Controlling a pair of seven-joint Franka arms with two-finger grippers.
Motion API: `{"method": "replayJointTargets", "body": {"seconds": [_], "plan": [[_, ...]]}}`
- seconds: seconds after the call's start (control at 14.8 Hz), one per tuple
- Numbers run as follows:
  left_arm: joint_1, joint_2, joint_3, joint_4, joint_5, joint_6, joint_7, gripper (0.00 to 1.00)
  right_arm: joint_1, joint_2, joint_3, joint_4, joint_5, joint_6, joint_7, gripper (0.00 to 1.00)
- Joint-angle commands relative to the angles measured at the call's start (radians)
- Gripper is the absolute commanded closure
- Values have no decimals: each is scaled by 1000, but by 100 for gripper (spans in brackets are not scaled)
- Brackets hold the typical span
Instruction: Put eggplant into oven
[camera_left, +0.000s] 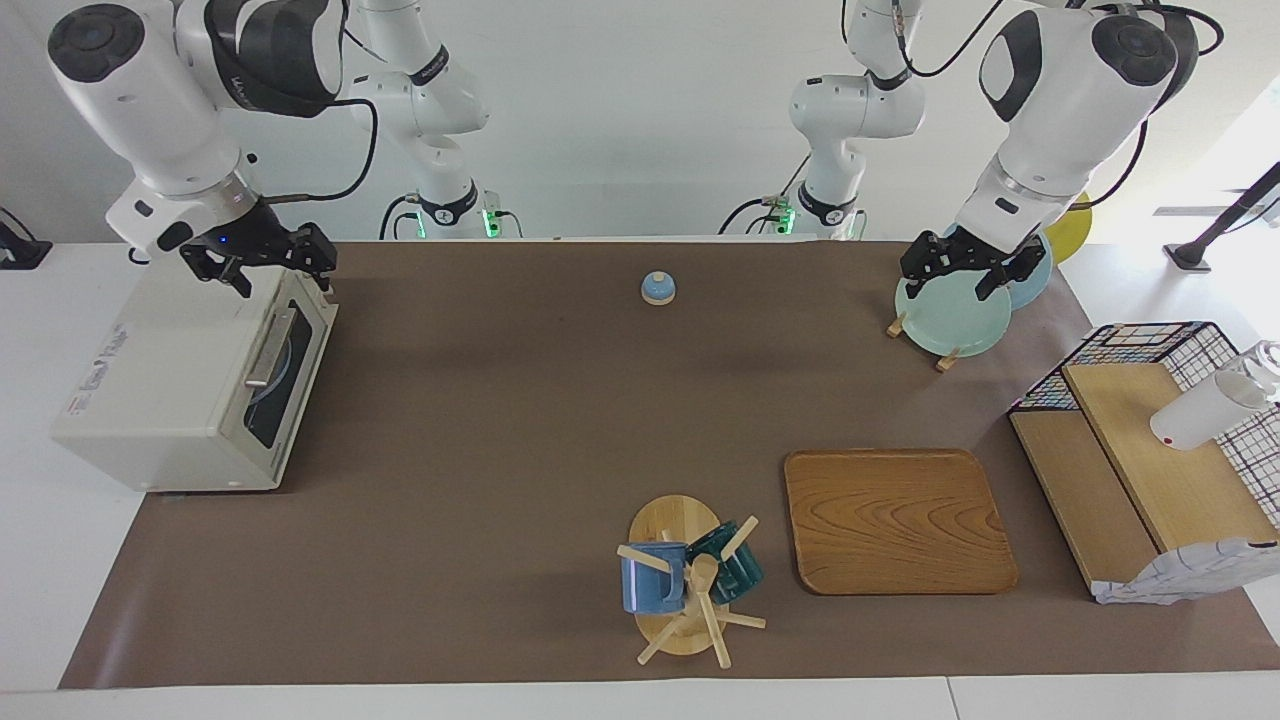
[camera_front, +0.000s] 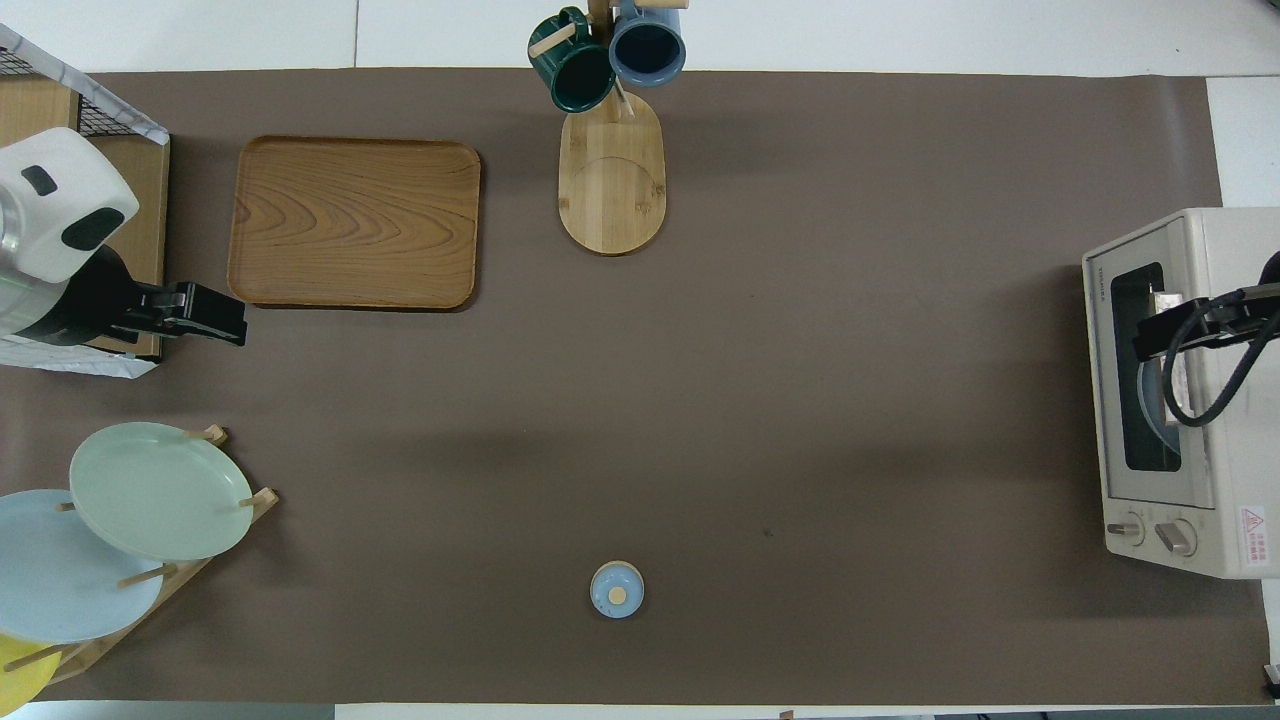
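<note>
While the oven (camera_left: 190, 385) sits at the right arm's end of the table with its dark glass door closed, no eggplant shows anywhere in either view, so I cannot tell where it is. A small blue lidded knob (camera_left: 658, 288) stands near the robots at mid-table. Farther from the robots are a mug tree (camera_left: 690, 580) with a blue and a green mug, and beside it a wooden tray (camera_left: 897, 520). At the left arm's end are a plate rack (camera_left: 950, 312) with pale green and blue plates, and a wire basket (camera_left: 1150, 345) holding wooden boards.

The right gripper (camera_left: 272, 268) hangs over the oven's top edge on the door side, fingers spread, empty, touching nothing. The left gripper (camera_left: 965, 275) waits between the plate rack and the tray, fingers spread, holding nothing.
</note>
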Motion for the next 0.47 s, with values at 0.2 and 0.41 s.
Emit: {"method": "replayJointTargets", "body": {"seconds": [0.2,0.41], "plan": [[12,-20,-3,-17,-8,15,8,0,-2,-7,5,13,42,9,22,0],[12,-20,-3,-17,-8,15,8,0,-10,-8,3,13,42,8,22,0]]}}
